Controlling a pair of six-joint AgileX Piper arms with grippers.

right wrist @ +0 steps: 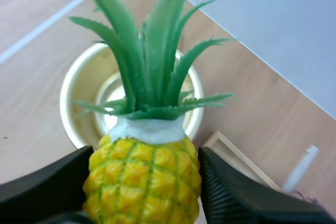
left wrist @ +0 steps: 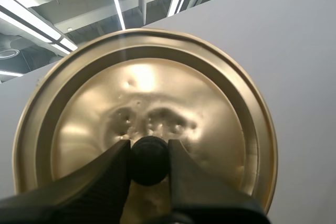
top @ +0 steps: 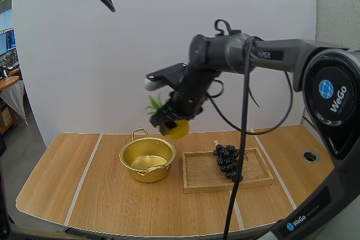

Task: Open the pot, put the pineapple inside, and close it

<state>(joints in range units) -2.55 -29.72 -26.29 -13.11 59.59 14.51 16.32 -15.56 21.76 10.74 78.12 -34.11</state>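
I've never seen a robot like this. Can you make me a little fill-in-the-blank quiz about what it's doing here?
1. The right gripper holds the ____ over the open pot.
2. The left gripper pinches the golden lid by its black ____.
3. The grapes lie on the wooden ____.

Missing words: pineapple; knob; tray.

Open pot [top: 135, 168] mouth is clear; wooden tray [top: 202, 176] just beside.
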